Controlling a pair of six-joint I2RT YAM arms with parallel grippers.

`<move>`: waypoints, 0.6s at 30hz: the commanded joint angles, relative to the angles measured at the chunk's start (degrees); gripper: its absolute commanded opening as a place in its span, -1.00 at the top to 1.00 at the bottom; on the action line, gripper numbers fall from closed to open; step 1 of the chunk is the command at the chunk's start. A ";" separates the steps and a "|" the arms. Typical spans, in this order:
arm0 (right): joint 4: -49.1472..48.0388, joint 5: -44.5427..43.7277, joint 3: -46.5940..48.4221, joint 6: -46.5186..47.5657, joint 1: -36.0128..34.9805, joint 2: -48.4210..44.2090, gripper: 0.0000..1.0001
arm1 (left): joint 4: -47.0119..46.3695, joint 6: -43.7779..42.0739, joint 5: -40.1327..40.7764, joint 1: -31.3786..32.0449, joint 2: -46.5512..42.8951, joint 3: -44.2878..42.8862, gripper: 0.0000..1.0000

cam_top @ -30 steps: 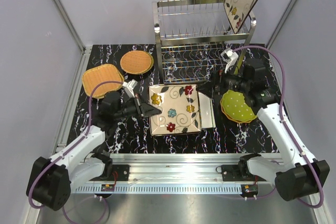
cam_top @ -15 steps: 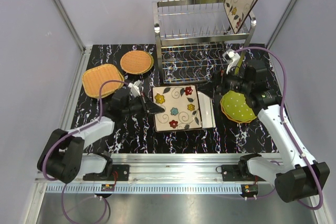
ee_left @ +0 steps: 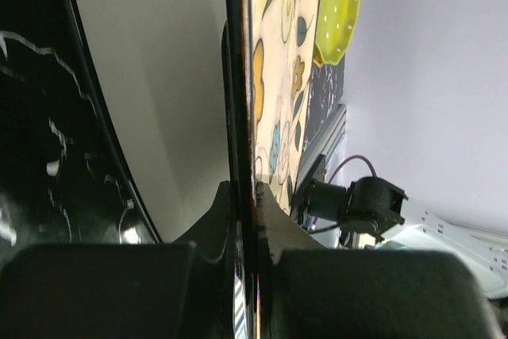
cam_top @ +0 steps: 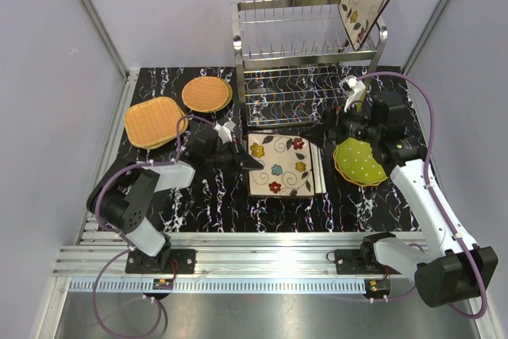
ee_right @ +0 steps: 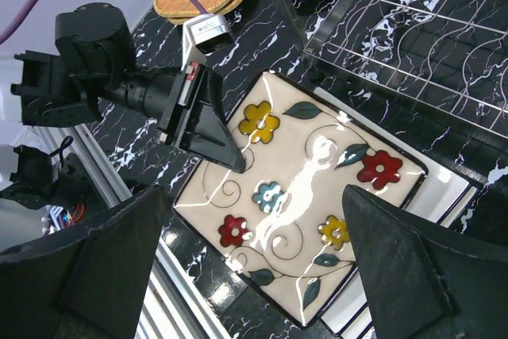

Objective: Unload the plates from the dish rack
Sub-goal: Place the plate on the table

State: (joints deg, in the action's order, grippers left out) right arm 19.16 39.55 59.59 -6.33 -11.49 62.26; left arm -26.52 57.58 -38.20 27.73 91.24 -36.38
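Flowered plate [cam_top: 284, 166] slid right; wrist view shows left pincer [ee_left: 243, 194] clamping it.

bright even light, glare on flowered plate [ee_right: 305, 176] (near fingers blurred)

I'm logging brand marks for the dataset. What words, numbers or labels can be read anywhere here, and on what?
None can be read.
The near flower-patterned plate bears only flowers and leaves, no writing.
The small tag on the front rail is too small to read.
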 commanded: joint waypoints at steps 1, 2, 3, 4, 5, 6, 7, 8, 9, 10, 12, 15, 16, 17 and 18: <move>-2.81 -0.18 -0.18 -0.61 0.59 -1.44 -0.99 | -14.69 2.71 -2.15 0.49 1.30 -6.41 1.00; -2.98 -0.18 -0.27 -0.62 0.67 -1.53 -0.99 | -14.78 2.88 -1.97 0.66 2.53 -6.77 1.00; -2.99 -0.18 -0.27 -0.62 0.68 -1.44 -0.99 | -15.05 2.97 -1.80 0.84 3.23 -7.56 1.00; -2.99 -0.18 -0.35 -0.79 0.76 -1.44 -0.99 | -15.14 3.15 -1.88 0.93 3.76 -7.83 1.00; -3.07 -0.18 -0.53 -0.70 0.85 -1.61 -0.99 | -15.05 3.24 -1.45 1.01 4.29 -8.26 1.00; -3.16 -0.18 -0.53 -0.79 0.85 -1.61 -0.99 | -14.96 3.33 -1.18 1.19 5.34 -8.70 1.00; -3.25 -0.18 -0.53 -1.05 0.94 -1.53 -0.99 | -14.96 3.50 -1.09 1.45 5.78 -9.32 1.00; -3.25 -0.09 -0.62 -0.97 1.11 -1.61 -0.99 | -14.87 3.59 -0.66 1.54 6.31 -9.58 1.00; -3.25 -0.09 -0.53 -1.14 1.11 -1.61 -1.00 | -14.53 3.68 -0.48 1.80 6.93 -10.19 1.00; -3.25 -0.09 -0.62 -1.06 1.20 -1.61 -0.99 | -14.52 3.76 -0.30 1.89 7.45 -10.46 1.00; -3.16 -0.09 -0.62 -0.97 1.38 -1.61 -0.99 | -14.26 3.94 -0.04 2.24 8.07 -11.25 1.00; -3.16 -0.09 -0.79 -1.14 1.47 -1.70 -1.00 | -13.47 3.85 -0.04 2.68 9.39 -12.22 1.00; -3.25 -0.09 -0.88 -1.23 1.47 -1.70 -1.00 | -13.38 3.85 0.05 2.86 9.83 -12.40 0.96; -3.34 -0.09 -0.97 -1.23 1.38 -1.62 -0.99 | -13.20 3.77 0.14 2.95 10.09 -12.57 0.92; -3.34 -0.09 -0.97 -1.23 1.55 -1.70 -0.99 | -12.51 3.77 0.14 3.12 10.27 -12.84 0.89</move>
State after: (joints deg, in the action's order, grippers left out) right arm 18.55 39.57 58.83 -7.33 -10.44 61.93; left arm -28.40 60.05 -35.68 30.15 102.43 -44.97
